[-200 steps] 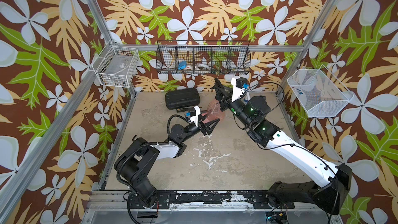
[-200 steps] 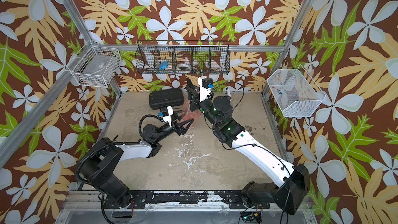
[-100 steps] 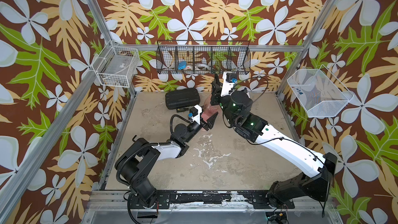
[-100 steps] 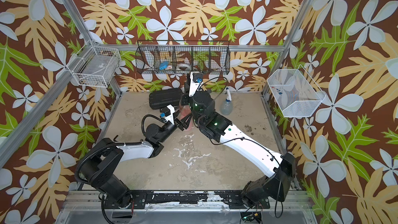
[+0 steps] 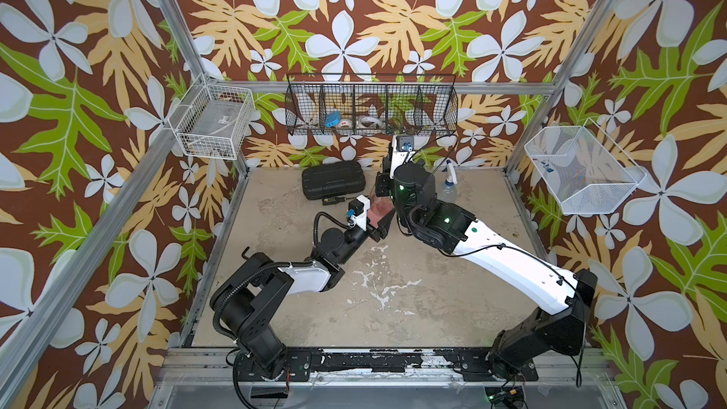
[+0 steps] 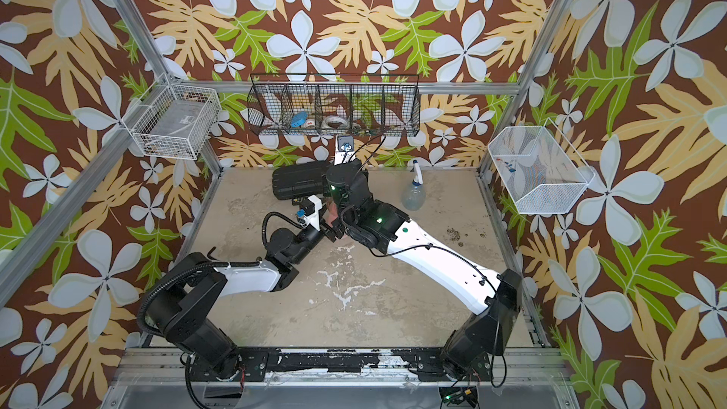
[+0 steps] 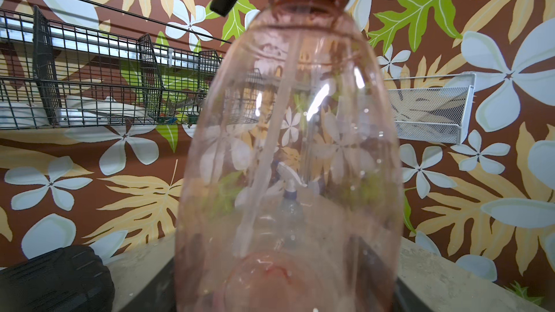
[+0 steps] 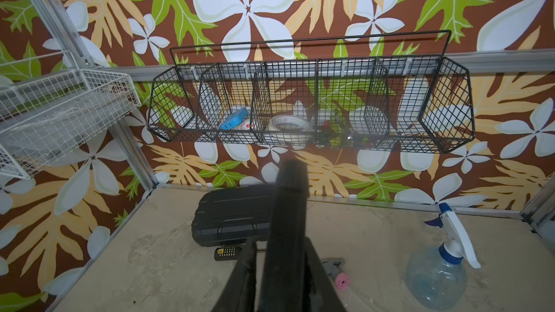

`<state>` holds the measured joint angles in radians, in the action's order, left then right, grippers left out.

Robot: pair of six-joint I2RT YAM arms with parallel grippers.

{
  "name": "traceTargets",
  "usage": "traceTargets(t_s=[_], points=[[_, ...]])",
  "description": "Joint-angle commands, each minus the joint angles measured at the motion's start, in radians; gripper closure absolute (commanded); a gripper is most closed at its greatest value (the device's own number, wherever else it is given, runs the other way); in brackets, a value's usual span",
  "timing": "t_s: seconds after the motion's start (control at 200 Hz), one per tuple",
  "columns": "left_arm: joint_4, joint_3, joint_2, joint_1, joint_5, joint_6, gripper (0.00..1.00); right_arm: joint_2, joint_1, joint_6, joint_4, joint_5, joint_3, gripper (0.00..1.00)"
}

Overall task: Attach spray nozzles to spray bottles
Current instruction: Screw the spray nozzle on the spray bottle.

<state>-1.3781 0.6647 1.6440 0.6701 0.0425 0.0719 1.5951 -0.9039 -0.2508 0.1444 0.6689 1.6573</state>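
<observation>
Gripping translucent orange-red spray bottle (image 7: pixel 294 160) with left claw (image 5: pixel 377 228), near black case (image 5: pixel 333 179). Clamping black spray nozzle (image 8: pixel 288 220), dip tube inside bottle, on its neck with right claw (image 8: pixel 279 246).

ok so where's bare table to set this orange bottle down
Bare: the table's front half between the left arm and right arm, and the right edge in front of the blue bottle. Crowded: back middle, around the case, screwdriver and pink-tipped nozzle.
</observation>
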Motion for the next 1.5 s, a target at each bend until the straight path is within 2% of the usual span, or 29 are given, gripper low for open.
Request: traceTargets(t_s=[0.0, 0.45, 0.651, 0.956, 1.126, 1.206, 1.356, 1.496], points=[[-0.269, -0.006, -0.009, 0.0, -0.008, 0.034, 0.43, 0.002, -0.001, 0.05, 0.176, -0.044, 0.004, 0.9], [-0.279, -0.013, 0.0, -0.001, -0.001, 0.045, 0.43, -0.015, -0.001, 0.044, 0.2, -0.084, 0.036, 0.75], [-0.281, -0.024, 0.011, 0.0, 0.004, 0.048, 0.44, -0.046, -0.001, 0.056, 0.186, -0.11, 0.021, 0.6], [-0.292, -0.03, 0.031, 0.0, -0.003, 0.035, 0.44, -0.097, -0.001, 0.071, 0.162, -0.169, -0.012, 0.48], [-0.292, -0.023, 0.038, -0.001, -0.004, 0.035, 0.44, -0.13, -0.001, 0.085, 0.154, -0.206, -0.031, 0.35], [-0.286, -0.02, 0.042, 0.0, -0.003, 0.035, 0.44, -0.158, -0.001, 0.095, 0.147, -0.237, -0.055, 0.3], [-0.209, -0.005, 0.039, -0.001, 0.018, 0.026, 0.44, -0.235, 0.003, 0.148, 0.095, -0.322, -0.174, 0.28], [-0.182, -0.008, 0.039, -0.003, 0.017, 0.022, 0.43, -0.345, 0.054, 0.149, 0.017, -0.486, -0.317, 0.28]])
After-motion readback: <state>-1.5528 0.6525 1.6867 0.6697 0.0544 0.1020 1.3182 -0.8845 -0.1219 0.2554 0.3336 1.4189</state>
